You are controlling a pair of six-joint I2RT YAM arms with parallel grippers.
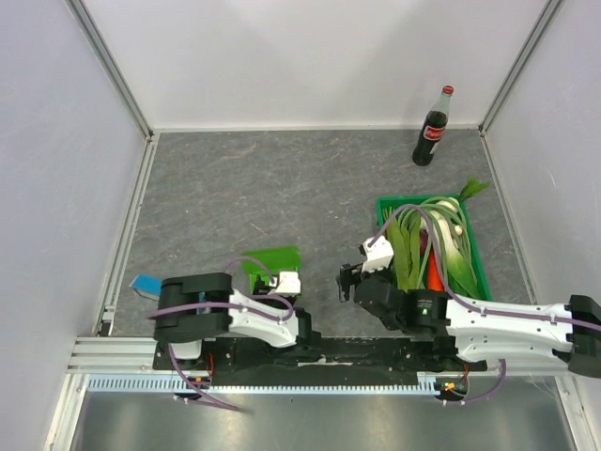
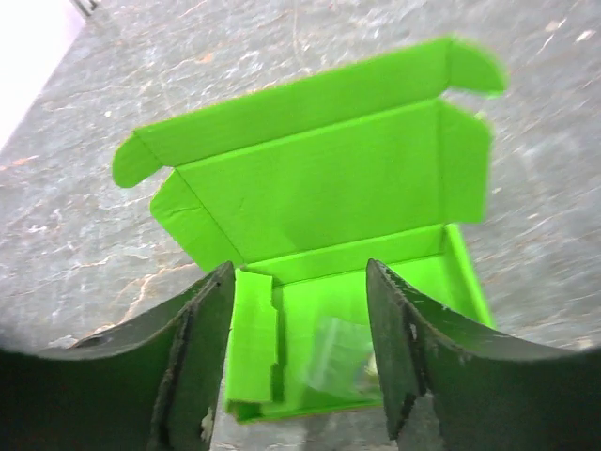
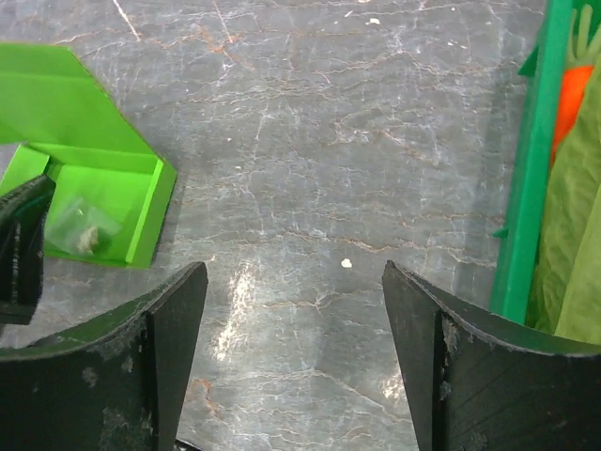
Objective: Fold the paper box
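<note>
Left gripper (image 2: 300,272): jaws stood parted, empty | paper box (image 2: 319,188) lay just ahead, partly between them, lid open | judged light, thin, crease-prone; best taken by the lid's flap | right gripper (image 3: 294,271) gaped empty, box to its left

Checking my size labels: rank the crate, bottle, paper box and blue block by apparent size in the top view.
1. Crate
2. Bottle and paper box: too alike to rank, and the left arm hides part of the box.
3. Blue block
</note>
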